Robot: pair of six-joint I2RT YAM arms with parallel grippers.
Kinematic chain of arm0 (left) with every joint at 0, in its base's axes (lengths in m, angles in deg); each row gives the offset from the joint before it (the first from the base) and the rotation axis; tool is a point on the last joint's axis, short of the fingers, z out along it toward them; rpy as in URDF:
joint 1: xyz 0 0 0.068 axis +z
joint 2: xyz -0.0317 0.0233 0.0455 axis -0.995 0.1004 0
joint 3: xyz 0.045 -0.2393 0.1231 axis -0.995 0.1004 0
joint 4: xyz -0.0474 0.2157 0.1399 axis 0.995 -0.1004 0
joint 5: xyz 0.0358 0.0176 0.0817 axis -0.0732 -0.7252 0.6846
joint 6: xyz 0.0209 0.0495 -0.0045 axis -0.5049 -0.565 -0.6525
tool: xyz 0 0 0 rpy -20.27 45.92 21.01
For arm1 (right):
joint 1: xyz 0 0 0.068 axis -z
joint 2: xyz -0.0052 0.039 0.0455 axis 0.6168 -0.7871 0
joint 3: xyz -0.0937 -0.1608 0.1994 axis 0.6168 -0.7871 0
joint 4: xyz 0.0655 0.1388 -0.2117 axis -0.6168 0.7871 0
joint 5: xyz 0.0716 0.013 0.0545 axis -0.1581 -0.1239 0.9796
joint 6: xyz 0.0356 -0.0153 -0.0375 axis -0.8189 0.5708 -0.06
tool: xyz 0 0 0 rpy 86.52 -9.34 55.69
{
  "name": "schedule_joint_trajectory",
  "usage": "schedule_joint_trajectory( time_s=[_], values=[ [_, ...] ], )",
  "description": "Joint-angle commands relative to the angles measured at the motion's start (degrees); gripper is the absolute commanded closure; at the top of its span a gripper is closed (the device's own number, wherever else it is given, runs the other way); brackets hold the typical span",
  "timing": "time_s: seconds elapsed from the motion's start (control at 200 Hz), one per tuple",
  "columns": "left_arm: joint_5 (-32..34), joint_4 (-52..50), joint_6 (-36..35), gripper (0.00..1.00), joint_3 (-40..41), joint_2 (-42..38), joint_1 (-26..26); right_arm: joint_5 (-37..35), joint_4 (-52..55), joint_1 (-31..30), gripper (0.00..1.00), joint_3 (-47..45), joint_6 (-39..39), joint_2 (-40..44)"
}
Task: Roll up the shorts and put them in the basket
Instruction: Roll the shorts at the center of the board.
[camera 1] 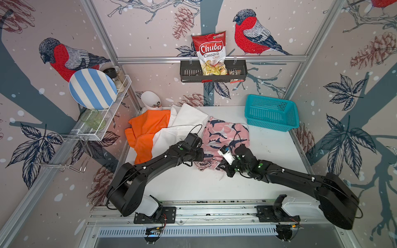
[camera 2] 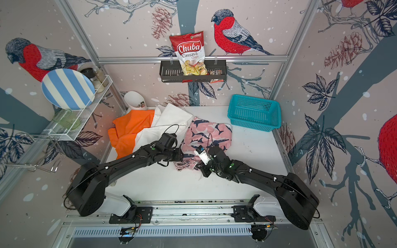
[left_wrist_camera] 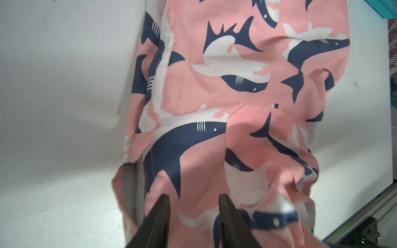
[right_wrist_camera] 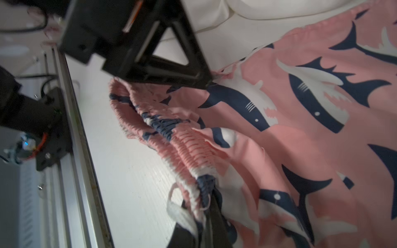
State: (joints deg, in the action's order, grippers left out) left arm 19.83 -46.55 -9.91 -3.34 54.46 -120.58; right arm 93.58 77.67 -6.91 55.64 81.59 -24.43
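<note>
Likely the gathered waistband (right_wrist_camera: 171,137) could spring flat, since the left gripper (left_wrist_camera: 193,199) stands parted over the cloth and only the right gripper (right_wrist_camera: 211,199) pinches its edge. The pink shark-print shorts (camera 1: 225,137) lie rumpled on the counter (camera 1: 268,163), beside the white shorts (camera 1: 189,116) and orange shorts (camera 1: 148,128).

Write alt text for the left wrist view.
Pink shark-print shorts lie rumpled on a white table, filling most of the view. The left gripper hangs over them, its two black fingers apart. A corner of a teal basket shows beyond.
</note>
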Motion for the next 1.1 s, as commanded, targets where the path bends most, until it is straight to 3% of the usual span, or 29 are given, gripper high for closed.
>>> schedule_joint_trajectory(
  time_s=[0.0,0.22,0.46,0.625,0.795,0.985,1.096],
  values=[
    [2.6,-5.1,0.2,0.55,-0.5,-2.8,0.6,13.8,-4.2,4.8,1.00,1.3,-10.7,-3.2],
    [-1.1,-5.3,2.0,0.51,0.4,-5.7,0.6,19.7,-6.1,9.5,1.00,2.4,-17.7,-13.8],
    [-2.7,-6.8,3.8,0.47,1.1,-7.1,-0.7,19.7,-9.2,10.1,1.00,2.4,-31.1,-21.5],
    [-2.4,-8.2,4.0,0.44,0.0,-7.8,-3.3,18.8,-10.1,10.2,1.00,2.1,-37.9,-24.1],
    [-4.8,-4.4,3.2,0.37,0.0,-4.0,-4.3,18.4,-8.7,10.1,1.00,2.8,-38.9,-24.5],
    [-2.5,-2.9,1.1,0.53,-4.8,4.7,-4.3,17.1,-6.2,9.4,1.00,3.0,-37.9,-24.4],
    [5.2,-4.7,1.1,0.67,-7.8,9.9,-3.3,12.8,-1.1,8.6,0.87,3.9,-35.0,-23.9]
  ],
)
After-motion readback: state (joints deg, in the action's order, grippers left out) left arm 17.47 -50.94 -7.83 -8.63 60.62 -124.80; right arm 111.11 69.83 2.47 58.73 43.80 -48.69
